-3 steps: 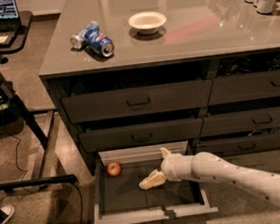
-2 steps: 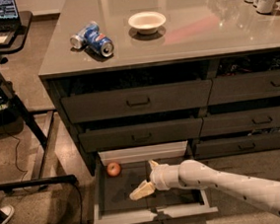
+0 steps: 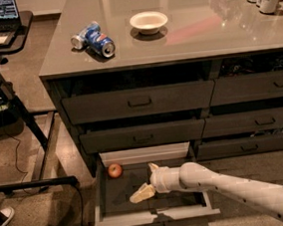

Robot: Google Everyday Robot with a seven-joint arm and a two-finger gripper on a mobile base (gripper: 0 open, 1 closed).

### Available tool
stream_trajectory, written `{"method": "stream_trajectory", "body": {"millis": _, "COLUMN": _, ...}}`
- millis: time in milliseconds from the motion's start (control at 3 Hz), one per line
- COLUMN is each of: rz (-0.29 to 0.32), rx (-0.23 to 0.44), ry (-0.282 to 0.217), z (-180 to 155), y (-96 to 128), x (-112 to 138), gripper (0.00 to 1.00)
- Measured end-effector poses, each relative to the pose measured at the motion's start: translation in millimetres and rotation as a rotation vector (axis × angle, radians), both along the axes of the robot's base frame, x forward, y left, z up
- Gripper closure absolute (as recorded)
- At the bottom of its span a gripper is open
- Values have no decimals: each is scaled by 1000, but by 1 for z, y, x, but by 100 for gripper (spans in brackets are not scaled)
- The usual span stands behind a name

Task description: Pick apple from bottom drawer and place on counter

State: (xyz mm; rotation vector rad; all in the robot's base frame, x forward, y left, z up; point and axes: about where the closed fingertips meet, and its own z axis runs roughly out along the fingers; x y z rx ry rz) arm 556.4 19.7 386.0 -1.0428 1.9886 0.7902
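Spread wide with nothing between its fingers, the cream-coloured two-finger gripper (image 3: 141, 182) hangs inside the open dark grey bottom drawer (image 3: 151, 217) of the left stack, over the dark floor. A small round red-orange apple (image 3: 115, 170) sits alone in the drawer's back left corner, near the gripper but not touching it. Up on the glossy grey-brown counter (image 3: 189, 40), a shallow white bowl (image 3: 148, 22) stands upright beside a blue soda can (image 3: 94, 38) lying on its side.
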Motion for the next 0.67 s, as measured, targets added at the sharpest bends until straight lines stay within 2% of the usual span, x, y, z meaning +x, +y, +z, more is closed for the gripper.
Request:
{"method": "stream_trajectory", "body": {"millis": 333, "rz": 31, "rx": 35, "ry": -25, "z": -25, "y": 14, "x": 8, "gripper": 0}}
{"method": "stream_trajectory", "body": {"millis": 667, "rz": 49, "rx": 63, "ry": -81, "z": -60, "y": 21, "x": 23, "gripper": 0}}
